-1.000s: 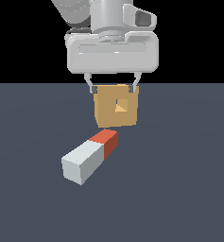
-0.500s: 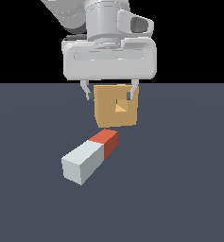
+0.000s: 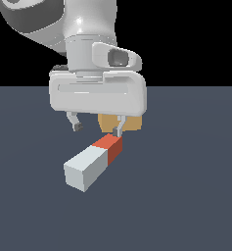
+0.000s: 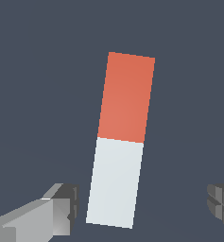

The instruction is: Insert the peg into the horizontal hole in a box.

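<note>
no readable text, labels or numbers anywhere.

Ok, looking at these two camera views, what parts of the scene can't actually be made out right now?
- The hole: exterior view, hidden behind the tool; only strips of the box show below its body.
- The box: absent from the wrist view.
- The peg: wrist view shows only its top face; height above the floor unclear.
- One finger: wrist view, cut off by the picture's edge.
- The arm: exterior view, cropped by the upper edge.
</note>
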Motion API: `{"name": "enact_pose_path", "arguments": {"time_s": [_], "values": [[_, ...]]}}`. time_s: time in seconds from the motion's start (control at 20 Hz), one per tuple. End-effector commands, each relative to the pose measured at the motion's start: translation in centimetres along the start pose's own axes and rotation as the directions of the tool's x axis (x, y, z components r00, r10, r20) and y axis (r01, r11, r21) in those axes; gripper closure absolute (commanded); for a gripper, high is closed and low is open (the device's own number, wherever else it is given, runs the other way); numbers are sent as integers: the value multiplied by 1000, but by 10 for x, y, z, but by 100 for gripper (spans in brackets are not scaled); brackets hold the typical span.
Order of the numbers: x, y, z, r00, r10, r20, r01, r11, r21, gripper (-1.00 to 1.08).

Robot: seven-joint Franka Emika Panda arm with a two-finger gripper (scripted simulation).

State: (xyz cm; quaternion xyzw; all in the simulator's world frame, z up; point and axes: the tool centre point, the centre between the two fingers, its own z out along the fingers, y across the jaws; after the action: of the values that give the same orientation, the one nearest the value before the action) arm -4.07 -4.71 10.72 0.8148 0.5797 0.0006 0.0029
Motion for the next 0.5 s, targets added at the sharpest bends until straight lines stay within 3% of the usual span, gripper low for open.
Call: {"name": "enact_pose_path", "arguments": {"time_s": [0.0, 0.45], "values": [[-10, -7, 13, 998, 56, 0, -56, 998, 1, -92], [-24, -17, 32, 991, 134, 0, -134, 991, 5, -92]]}}
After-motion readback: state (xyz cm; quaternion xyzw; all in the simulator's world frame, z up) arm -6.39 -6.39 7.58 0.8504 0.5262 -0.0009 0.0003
